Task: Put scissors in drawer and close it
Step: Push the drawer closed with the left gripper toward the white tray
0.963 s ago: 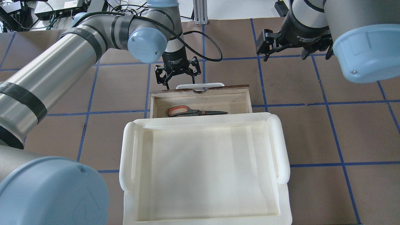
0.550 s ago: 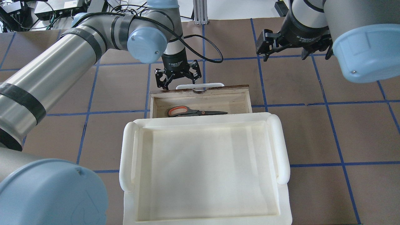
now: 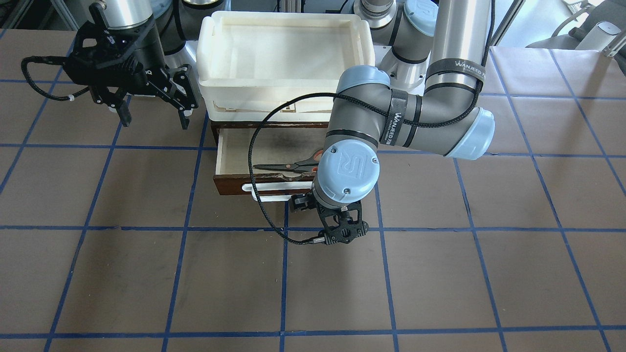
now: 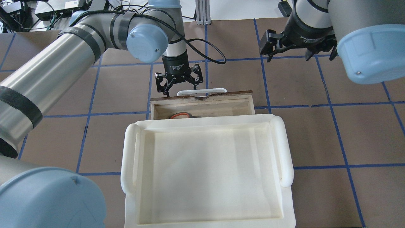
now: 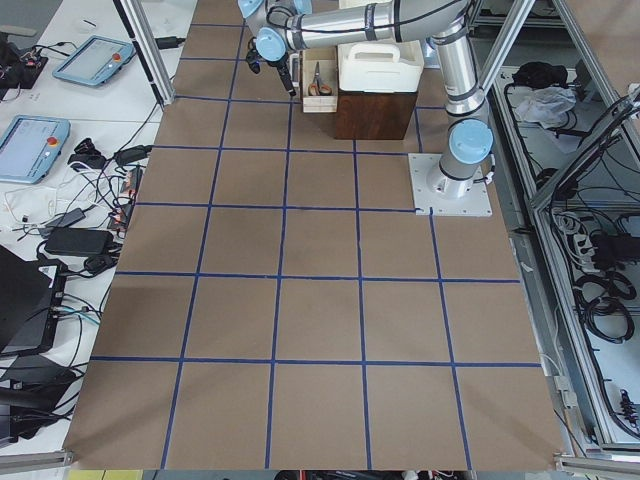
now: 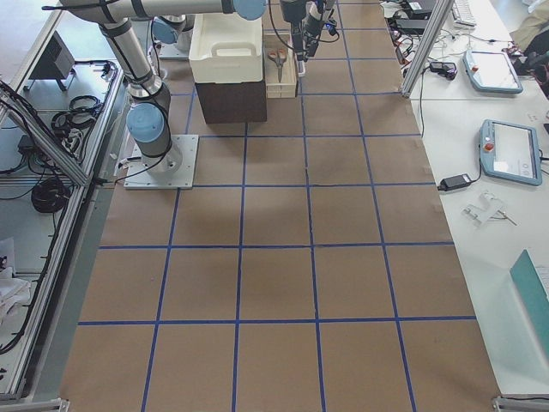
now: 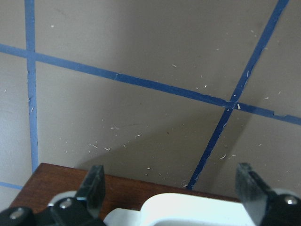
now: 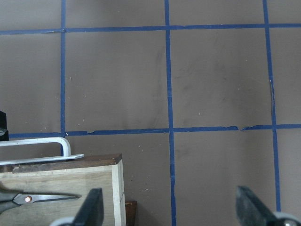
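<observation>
The scissors (image 3: 288, 166) lie inside the dark-brown drawer (image 3: 233, 185), which stands partly open under the cabinet. In the overhead view only their orange-lined handle (image 4: 181, 115) shows past the tray rim. The right wrist view shows the blades (image 8: 42, 197) in the drawer (image 8: 66, 181). My left gripper (image 4: 179, 85) is open and empty, right against the drawer front by its white bar handle (image 4: 202, 91). In the left wrist view that handle (image 7: 188, 209) sits between the fingers (image 7: 92, 186). My right gripper (image 4: 288, 52) is open and empty, raised off to the drawer's side.
A large white plastic tray (image 4: 129, 158) sits on top of the cabinet over the drawer, also seen in the front view (image 3: 211, 44). The left arm's black cable (image 3: 254, 195) loops over the drawer front. Brown table with blue tape lines lies around.
The drawer has slid inward toward the cabinet with my left gripper following against its front. The scissors are now mostly hidden under the tray rim. The right arm has not moved.
</observation>
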